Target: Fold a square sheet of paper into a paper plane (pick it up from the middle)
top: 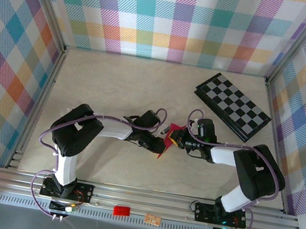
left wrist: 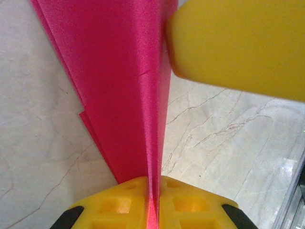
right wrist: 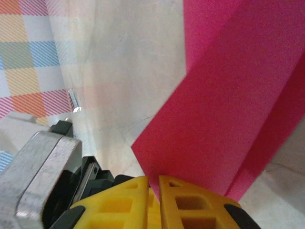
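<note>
The sheet of paper (top: 163, 150) is thin, flat and bright pink, with sharp straight folds in it. It sits in front of the checkerboard (top: 233, 105), a little to its left, held just above the pale, stone-looking table (top: 117, 84). The left gripper (top: 159, 142) has bumpy yellow fingers (left wrist: 119, 205) squeezed tight on a long fold of the paper (left wrist: 124, 95). The right gripper (top: 177, 139), nearer the checkerboard, pushes against the side of the paper (right wrist: 224, 119), with its yellow fingers (right wrist: 190, 205) pressed together. The checkerboard is a flat board of black and grey squares. A small red tag (top: 121, 210) lies on the metal rail far in front of the checkerboard, too small to read.
</note>
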`<control>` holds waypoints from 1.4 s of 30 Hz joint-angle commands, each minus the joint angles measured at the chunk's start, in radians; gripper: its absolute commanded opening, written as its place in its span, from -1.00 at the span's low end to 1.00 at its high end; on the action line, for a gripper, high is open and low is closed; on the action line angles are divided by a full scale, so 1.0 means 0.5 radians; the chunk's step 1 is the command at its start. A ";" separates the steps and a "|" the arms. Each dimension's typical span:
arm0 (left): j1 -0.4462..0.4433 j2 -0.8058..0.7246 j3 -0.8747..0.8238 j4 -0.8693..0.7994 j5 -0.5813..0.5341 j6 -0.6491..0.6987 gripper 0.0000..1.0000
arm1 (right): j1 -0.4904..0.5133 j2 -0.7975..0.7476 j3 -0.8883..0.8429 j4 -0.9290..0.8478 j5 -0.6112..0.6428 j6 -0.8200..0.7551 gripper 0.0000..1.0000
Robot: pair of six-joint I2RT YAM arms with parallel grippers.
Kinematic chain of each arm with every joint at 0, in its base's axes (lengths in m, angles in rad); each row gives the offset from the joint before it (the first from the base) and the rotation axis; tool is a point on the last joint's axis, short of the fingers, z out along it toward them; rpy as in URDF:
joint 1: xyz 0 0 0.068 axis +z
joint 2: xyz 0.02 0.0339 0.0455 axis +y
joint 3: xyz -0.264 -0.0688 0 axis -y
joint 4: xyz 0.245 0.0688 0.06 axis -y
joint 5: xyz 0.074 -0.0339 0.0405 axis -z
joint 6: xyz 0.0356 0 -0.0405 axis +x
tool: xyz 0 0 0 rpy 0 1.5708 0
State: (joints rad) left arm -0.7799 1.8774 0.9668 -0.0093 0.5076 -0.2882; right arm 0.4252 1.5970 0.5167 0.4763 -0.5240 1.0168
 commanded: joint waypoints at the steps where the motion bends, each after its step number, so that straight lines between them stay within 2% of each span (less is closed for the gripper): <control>1: -0.045 0.174 -0.068 -0.172 -0.039 0.028 -0.72 | -0.005 0.050 0.036 0.065 0.045 0.031 -0.69; 8: -0.047 0.180 -0.062 -0.184 -0.031 0.036 -0.72 | -0.007 0.037 0.040 0.010 0.087 0.025 -0.69; 14: -0.046 0.190 -0.050 -0.182 -0.015 0.040 -0.72 | -0.007 -0.004 0.059 -0.190 0.173 -0.039 -0.69; 42: -0.047 0.182 -0.155 -0.042 -0.027 -0.056 -0.79 | -0.007 0.139 0.169 -0.143 0.103 -0.078 -0.68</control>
State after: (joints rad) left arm -0.7761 1.8763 0.9447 0.0296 0.5156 -0.3031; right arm 0.4252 1.6558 0.5785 0.3996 -0.4572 1.0016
